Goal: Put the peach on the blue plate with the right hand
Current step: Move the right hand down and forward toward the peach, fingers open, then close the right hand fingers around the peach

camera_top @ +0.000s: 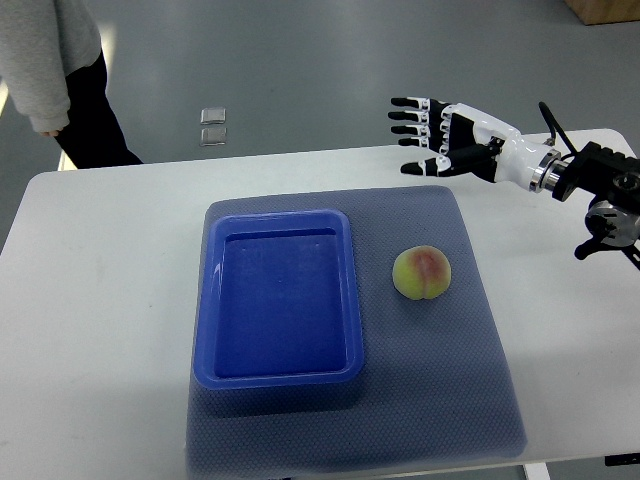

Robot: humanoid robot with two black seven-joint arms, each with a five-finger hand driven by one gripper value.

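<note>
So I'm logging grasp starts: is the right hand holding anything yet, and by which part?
Nothing is held. The right hand hangs open above the table's far edge, fingers spread, well clear of the peach, which lies on the grey mat beside the blue plate.

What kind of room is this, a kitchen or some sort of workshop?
Probably a robot test lab, not a kitchen: a robot hand hovers over a plain white table set with only a peach, a blue plate and a grey mat, while a person stands by.
</note>
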